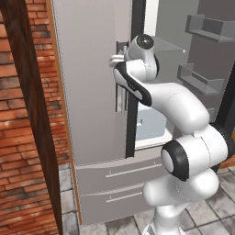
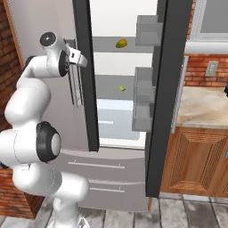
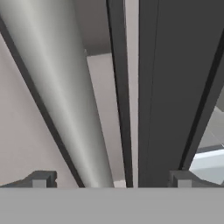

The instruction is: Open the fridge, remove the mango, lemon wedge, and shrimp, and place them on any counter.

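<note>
Silver handle (image 3: pixel 65 87) sits between the wide-open gripper (image 3: pixel 111 179), maybe not touching; it should squeeze, then pull the fridge (image 1: pixel 92 82) door.

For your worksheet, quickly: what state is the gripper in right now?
Gripper: open, holding nothing, its fingertips either side of the left door's handle on the fridge.

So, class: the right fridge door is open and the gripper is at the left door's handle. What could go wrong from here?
1. The gripper is open at the left door's handle; it may slip off when it pulls.
2. The right door juts out beside the counter, so carrying food there could bump it.
3. The mango and lemon wedge are small and sit deep on the shelves, easy to knock.
</note>
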{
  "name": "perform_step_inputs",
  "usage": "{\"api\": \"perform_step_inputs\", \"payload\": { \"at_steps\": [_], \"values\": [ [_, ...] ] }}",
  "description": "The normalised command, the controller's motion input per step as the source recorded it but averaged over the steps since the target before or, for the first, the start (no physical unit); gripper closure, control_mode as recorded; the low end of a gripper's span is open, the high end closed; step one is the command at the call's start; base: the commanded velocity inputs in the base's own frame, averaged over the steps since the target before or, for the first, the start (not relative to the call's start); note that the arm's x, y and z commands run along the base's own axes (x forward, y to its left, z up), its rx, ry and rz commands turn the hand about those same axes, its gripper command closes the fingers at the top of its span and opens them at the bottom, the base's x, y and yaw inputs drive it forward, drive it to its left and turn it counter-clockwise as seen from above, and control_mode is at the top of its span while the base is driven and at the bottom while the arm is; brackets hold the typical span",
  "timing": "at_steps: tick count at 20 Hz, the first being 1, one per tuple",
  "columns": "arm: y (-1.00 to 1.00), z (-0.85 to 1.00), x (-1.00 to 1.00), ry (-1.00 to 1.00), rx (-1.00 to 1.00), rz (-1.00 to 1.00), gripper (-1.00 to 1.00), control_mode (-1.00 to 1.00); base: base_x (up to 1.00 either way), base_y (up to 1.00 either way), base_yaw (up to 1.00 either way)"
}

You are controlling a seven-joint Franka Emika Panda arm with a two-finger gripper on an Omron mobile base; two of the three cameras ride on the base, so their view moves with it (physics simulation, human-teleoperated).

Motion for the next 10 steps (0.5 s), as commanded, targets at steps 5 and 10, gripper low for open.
{"api": "perform_step_inputs", "payload": {
  "at_steps": [5, 10],
  "values": [
    [0.03, -0.34, 0.6, -0.04, 0.0, -0.05, -1.0, -1.0, 0.0, 0.0, 0.0],
    [0.03, 0.0, 0.71, 0.0, 0.0, -0.01, -1.0, -1.0, 0.0, 0.0, 0.0]
  ]
}}
